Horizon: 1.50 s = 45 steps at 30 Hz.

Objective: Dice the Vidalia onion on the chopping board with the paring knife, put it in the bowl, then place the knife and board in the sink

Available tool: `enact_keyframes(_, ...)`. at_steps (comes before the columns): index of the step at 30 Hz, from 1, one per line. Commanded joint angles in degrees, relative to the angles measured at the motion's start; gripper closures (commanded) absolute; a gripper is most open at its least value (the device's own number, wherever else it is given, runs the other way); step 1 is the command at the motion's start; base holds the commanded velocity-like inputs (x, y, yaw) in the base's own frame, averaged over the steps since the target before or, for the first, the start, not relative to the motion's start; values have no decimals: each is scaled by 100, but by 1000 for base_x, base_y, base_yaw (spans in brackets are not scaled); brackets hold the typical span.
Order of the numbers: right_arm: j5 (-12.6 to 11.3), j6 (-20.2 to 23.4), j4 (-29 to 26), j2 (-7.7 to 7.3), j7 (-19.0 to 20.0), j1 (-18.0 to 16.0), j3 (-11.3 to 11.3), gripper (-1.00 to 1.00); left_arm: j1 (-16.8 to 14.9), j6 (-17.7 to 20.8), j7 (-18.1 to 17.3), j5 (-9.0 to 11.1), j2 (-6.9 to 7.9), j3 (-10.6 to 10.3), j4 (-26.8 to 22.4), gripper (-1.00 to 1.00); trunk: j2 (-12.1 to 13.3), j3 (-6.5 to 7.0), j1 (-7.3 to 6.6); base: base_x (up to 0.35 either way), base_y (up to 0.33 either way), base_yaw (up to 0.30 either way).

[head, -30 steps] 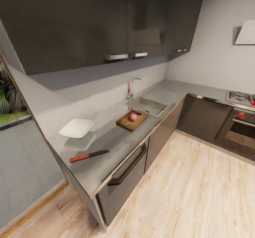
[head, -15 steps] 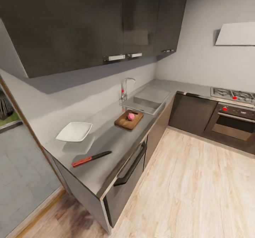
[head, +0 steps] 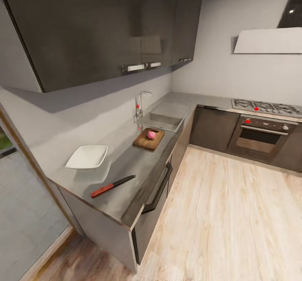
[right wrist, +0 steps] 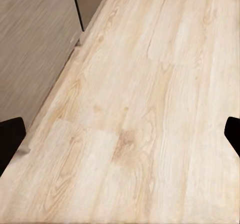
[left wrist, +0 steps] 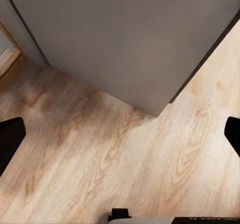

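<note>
Both tools hang low and empty, well short of anything on the worktop: the left tool shows its two dark fingertips spread wide at the frame's edges over pale wood-plank floor and the grey end panel of the cabinet run, and the right tool is just as wide, with nothing but light floorboards between its tips. From where the robot stands, looking along the long grey steel-look worktop, the nearest task thing is the slim paring knife with the red-orange handle and dark pointed blade. It lies flat near the front edge, handle towards the robot's left and the near end, blade angled away to the right and farther along. Just beyond it, closer to the wall, sits the shallow white squarish bowl, apart from the knife. Farther on lies the dark brown wooden chopping board, with the small pinkish Vidalia onion already resting on it, so the fetch from the basin looks done. Just past the board's far end is the rectangular grey steel sink with its chrome tap. My guess is the knife comes next; its handle lies on the left arm's side, though neither arm seems within reach yet.
</note>
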Motion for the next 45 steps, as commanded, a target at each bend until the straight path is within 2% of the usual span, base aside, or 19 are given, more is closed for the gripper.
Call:
enact_keyframes(1, -17, -8, -10, -8, -54, 0, 34, -100, 2, -14, -12, 60, 5, -11, -2, -100, -10, -8, 2, -115, 313, -248)
enact_keyframes(8, -17, -8, -10, -8, -54, 0, 34, -100, 1, -14, -12, 60, 5, -11, 1, -100, -10, -2, 2, -114, 307, -251)
enact_keyframes(14, -14, -16, -43, -8, -44, 0, 34, -100, 4, -17, -12, 57, 5, -11, 23, -100, -10, 9, 2, -34, 94, -176)
enact_keyframes(16, 7, -14, -228, -13, -52, 0, 35, -100, 4, -21, -18, 53, 5, -13, 21, -100, -10, 10, 2, -4, 10, -29)
enact_keyframes(18, 27, 46, -635, -15, -121, 0, 35, -100, 5, -20, -20, 52, 5, -13, 23, -100, -10, 10, 2, -2, 5, -13)
enact_keyframes(19, 50, 318, -1225, -16, -350, 0, 34, -100, 5, -19, -21, 48, 5, -15, 25, -100, -10, 10, 2, -1, 2, -4)
enact_keyframes(20, 69, 611, -1553, -15, -525, -3, 34, -100, 4, -21, -21, 49, 5, -15, 26, -100, -10, 10, 2, 0, 1, -3)
enact_keyframes(21, 104, 992, -1893, -12, -725, -8, 34, -100, 5, -21, -21, 47, 5, -17, 26, -100, -10, 10, 2, 0, 1, -2)
enact_keyframes(22, 183, 1597, -2395, -5, -1022, -22, 39, -100, 5, -22, -21, 45, 5, -17, 27, -100, -10, 10, 2, 0, 0, 0)
enact_keyframes(23, 248, 1949, -2703, 10, -1180, -40, 40, -100, 4, -22, -21, 44, 5, -18, 27, -100, -10, 10, 2, 0, 0, 0)
enact_keyframes(27, 463, 2681, -3341, 132, -1433, -284, 42, -100, 5, -21, -21, 43, 5, -18, 27, -100, -10, 10, 2, 0, 0, 0)
enact_keyframes(28, 546, 2907, -3436, 186, -1481, -442, 43, -100, 5, -22, -21, 43, 5, -19, 27, -100, -10, 10, 2, 0, 0, 0)
enact_keyframes(29, 712, 3442, -3537, 275, -1610, -820, 43, -100, 5, -23, -21, 40, 5, -19, 27, -100, -10, 10, 2, 0, 0, 0)
enact_keyframes(33, 824, 4230, -3590, 354, -1814, -1448, 43, -100, 3, -20, -21, 39, 5, -20, 27, -100, -10, 10, 2, 0, 0, 0)
enact_keyframes(36, 857, 4679, -3601, 550, -1939, -1988, 43, -100, 4, -22, -21, 42, 5, -20, 25, -100, -10, 10, 2, 0, 0, 0)
enact_keyframes(40, 937, 5129, -3604, 784, -2139, -2423, 43, -100, 3, -22, -21, 39, 5, -20, 21, -100, -10, 10, 2, 0, 0, 0)
enact_keyframes(42, 1078, 5439, -3601, 944, -2306, -2729, 46, -100, 3, -21, -21, 37, 5, -20, 25, -100, -10, 10, 2, 0, 0, 0)
enact_keyframes(45, 1248, 5643, -3595, 1122, -2388, -2983, 50, -100, 2, -19, -21, 37, 5, -20, 28, -100, -10, 10, 2, 0, 0, 0)
